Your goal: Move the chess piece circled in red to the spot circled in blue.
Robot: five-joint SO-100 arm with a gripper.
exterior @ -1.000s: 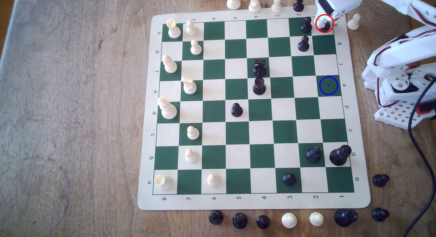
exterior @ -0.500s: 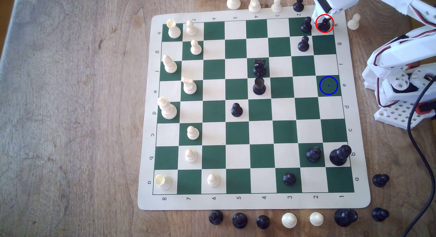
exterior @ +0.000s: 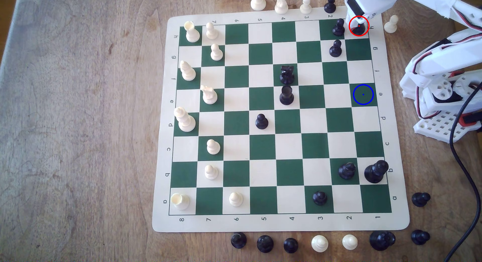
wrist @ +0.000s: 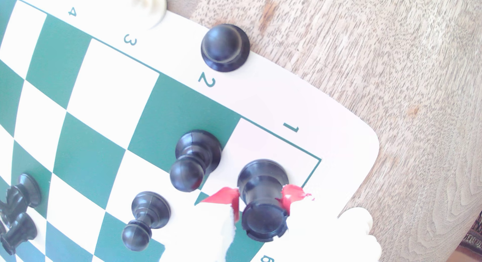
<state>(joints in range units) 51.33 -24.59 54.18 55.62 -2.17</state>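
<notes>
The gripper (wrist: 260,199), white with red-tipped fingers (wrist: 227,196), straddles the black rook (wrist: 262,199) at the waist, one finger on each side; whether the tips press the piece cannot be told, so the grasp is uncertain. In the exterior view the white arm (exterior: 427,6) reaches in from the upper right and its head covers most of the rook (exterior: 359,29), which stands inside the red ring on the cream corner square at the exterior view's top right of the chessboard (exterior: 260,225). The wrist view shows what the exterior view hides: the rook upright, its flat notched top and round base. The blue-ringed green square (exterior: 363,94) lies on the same edge file, three squares nearer the camera, and is bare. A black pawn (exterior: 338,27) stands just beside the rook, a second black pawn (exterior: 335,48) one square nearer. A white pawn (exterior: 391,24) sits off the board near the gripper.
</notes>
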